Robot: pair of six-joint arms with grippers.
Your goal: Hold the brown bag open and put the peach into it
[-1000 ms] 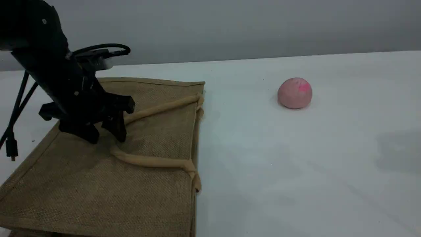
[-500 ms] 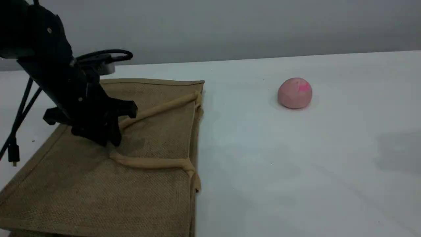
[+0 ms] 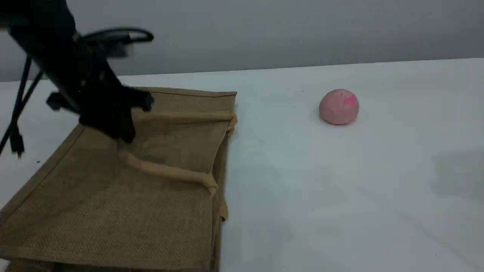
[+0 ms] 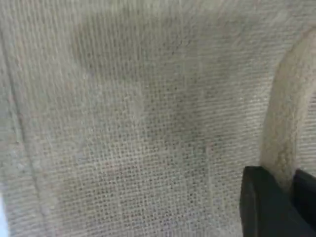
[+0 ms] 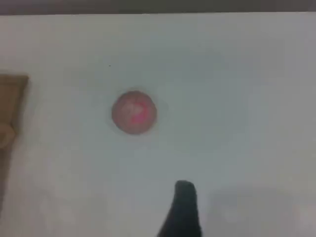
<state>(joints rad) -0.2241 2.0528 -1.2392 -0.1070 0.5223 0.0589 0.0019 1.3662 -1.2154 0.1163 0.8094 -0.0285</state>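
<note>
The brown bag [image 3: 113, 204] lies flat on the left of the table, its mouth toward the peach. My left gripper [image 3: 126, 136] is shut on the bend of its upper tan handle [image 3: 166, 172] and holds it above the cloth; the bag's top panel rises a little with it. In the left wrist view the handle [image 4: 286, 123] runs between the two dark fingertips [image 4: 264, 202] over the jute weave [image 4: 123, 123]. The peach [image 3: 338, 107] sits alone at the right rear. The right wrist view looks down on the peach [image 5: 134, 111], well ahead of that gripper's one visible fingertip [image 5: 185, 192], which holds nothing.
The white table [image 3: 340, 189] stretches between the bag and the peach and on to the right. A black cable [image 3: 17, 113] hangs from the left arm beside the bag. The bag's corner [image 5: 10, 98] shows at the left edge of the right wrist view.
The left gripper closed on the handle's bend and rose up and back with it, pulling the handle taut and lifting the bag's top panel. The peach has not moved.
</note>
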